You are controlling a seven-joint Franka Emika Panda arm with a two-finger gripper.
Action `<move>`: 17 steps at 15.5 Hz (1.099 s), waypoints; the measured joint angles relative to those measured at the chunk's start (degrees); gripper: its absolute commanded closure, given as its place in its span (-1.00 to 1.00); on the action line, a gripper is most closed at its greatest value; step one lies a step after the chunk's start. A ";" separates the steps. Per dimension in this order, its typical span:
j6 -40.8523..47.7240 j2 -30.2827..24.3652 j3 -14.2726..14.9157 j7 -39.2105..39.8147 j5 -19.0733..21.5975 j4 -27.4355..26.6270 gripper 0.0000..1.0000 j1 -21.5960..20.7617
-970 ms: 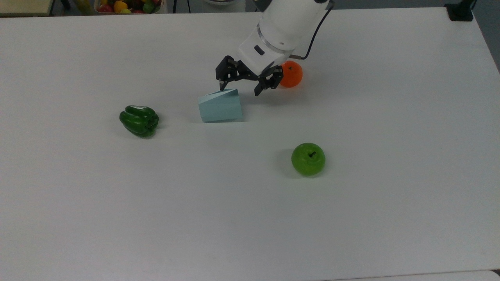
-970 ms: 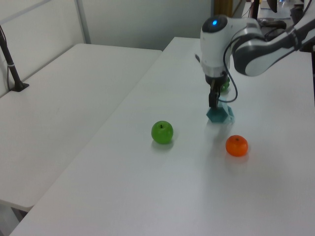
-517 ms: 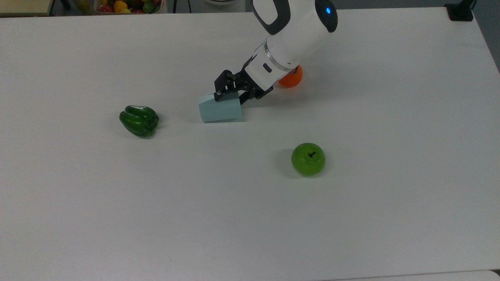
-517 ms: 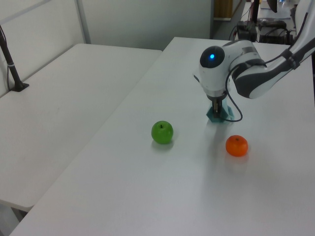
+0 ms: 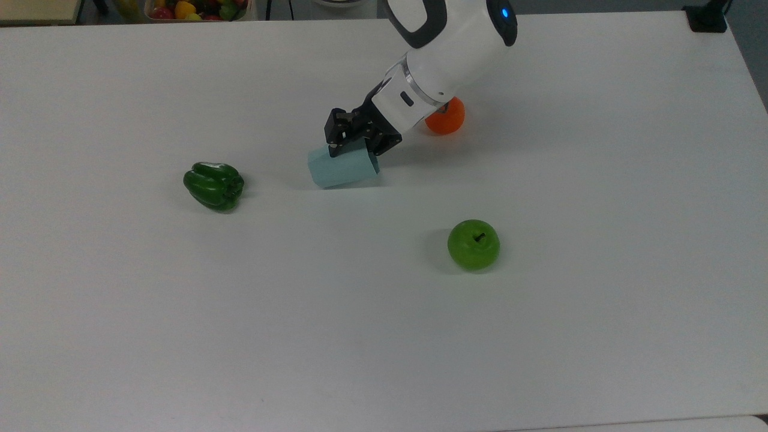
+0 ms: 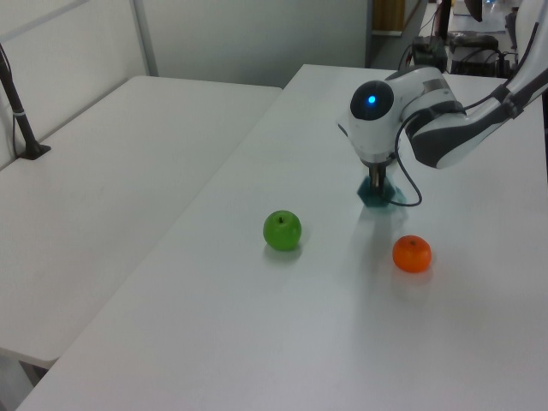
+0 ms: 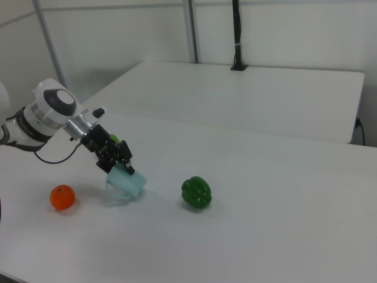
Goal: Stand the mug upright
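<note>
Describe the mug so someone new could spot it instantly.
On the white table, find the gripper of the white arm; the mug is the thing in its fingers, between a green bell pepper and an orange. It is the one pale-blue, flat-faceted shape among rounded produce, tilted.

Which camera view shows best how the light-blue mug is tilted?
The right view: the mug leans off the table in profile under the gripper. The top view gives its faceted side from above. In the left view the arm hides part of it.
</note>
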State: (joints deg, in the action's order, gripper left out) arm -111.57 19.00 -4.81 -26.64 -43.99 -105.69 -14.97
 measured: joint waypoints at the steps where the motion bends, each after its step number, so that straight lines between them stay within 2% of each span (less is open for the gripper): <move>1: -0.06 -0.53 0.02 -0.02 1.59 0.03 0.91 0.33; 3: -1.35 -1.03 0.04 -0.19 5.57 0.19 0.85 1.14; 5: -3.51 -1.47 0.24 -0.25 11.05 0.77 0.66 2.40; 6: -4.56 -1.74 0.38 -0.13 14.25 1.18 0.50 3.17; 7: -5.48 -1.98 0.70 0.39 17.97 1.73 0.18 3.94; 8: -6.54 -2.18 1.37 1.05 21.52 2.12 0.02 4.50; 11: -10.51 -2.33 4.19 2.40 30.19 2.34 -0.17 5.20; 14: -11.60 -2.30 5.86 3.54 34.32 2.31 -0.42 5.79; 15: -11.60 -2.27 6.10 4.87 34.71 2.28 -0.57 5.89; 16: -11.60 -2.25 6.24 6.03 34.87 2.25 -0.86 5.90; 17: -11.60 -2.25 6.32 6.57 34.89 2.25 -1.00 5.90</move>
State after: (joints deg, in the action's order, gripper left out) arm -123.18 16.75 1.52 -20.07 -9.09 -103.44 -9.07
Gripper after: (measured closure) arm 0.335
